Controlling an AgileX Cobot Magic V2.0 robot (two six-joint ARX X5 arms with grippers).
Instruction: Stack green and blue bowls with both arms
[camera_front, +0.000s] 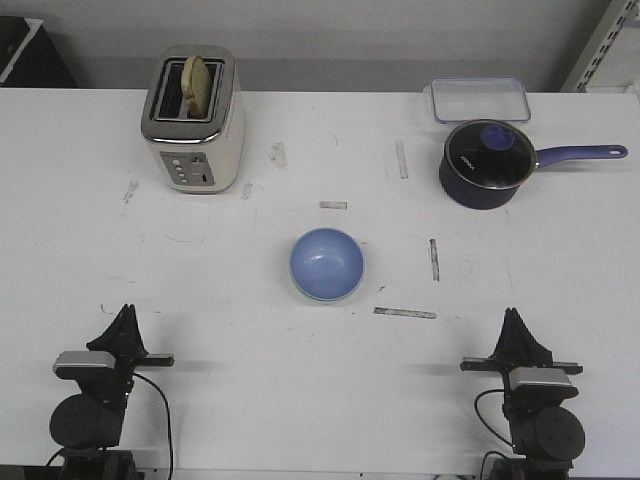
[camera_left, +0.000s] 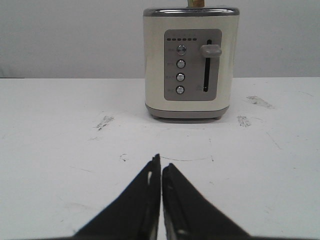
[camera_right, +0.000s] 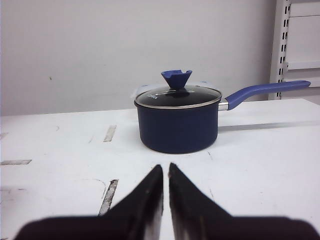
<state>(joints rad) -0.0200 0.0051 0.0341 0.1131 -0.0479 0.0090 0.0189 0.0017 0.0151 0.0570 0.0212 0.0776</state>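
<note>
From the front I see only the blue bowl (camera_front: 327, 264) at table centre, no green one, so stacking may fail; my left gripper (camera_left: 161, 167) faces the toaster (camera_left: 191, 62), my right gripper (camera_right: 165, 170) the saucepan (camera_right: 178, 122), both with fingers together

A cream toaster (camera_front: 193, 122) with a slice of bread (camera_front: 198, 84) in its slot stands on the white table (camera_front: 250, 390). A navy saucepan (camera_front: 487, 163) with glass lid stands just before a clear container (camera_front: 479, 99).
</note>
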